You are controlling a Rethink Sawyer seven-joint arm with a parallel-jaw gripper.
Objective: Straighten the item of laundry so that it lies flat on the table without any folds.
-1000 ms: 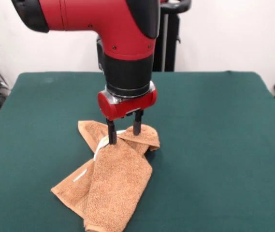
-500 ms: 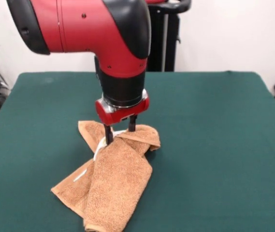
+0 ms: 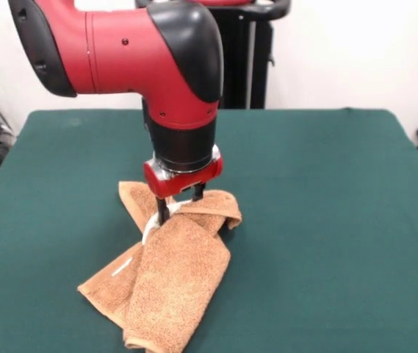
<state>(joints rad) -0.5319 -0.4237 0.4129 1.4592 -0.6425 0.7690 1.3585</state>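
**One rumpled towel under the red arm**

One towel [image 3: 168,283] lies on the green surface [image 3: 326,220]. It is orange-tan and fluffy. It sits a little left of the middle of the surface, toward 7 o'clock from the center, and close to the near edge.

Going from left to right, the first bit is a low corner of the towel at about 8 o'clock, flat on the green cloth. Next comes a long folded flap. It runs from the near edge up toward 12 o'clock. A thin white strip [image 3: 148,229] peeks out along the left side of this flap. At the top, the towel is bunched into a thick roll that bends over to the right, toward 2 o'clock.

The red and black arm [image 3: 157,59] comes down from above. Its end effector [image 3: 179,207] points straight down at the bunched top part of the towel. Two dark fingers [image 3: 163,211] stand a small way apart, and their tips are down in the folds. I cannot tell if they have a pinch of cloth between them.

The right half of the surface is plain green cloth.
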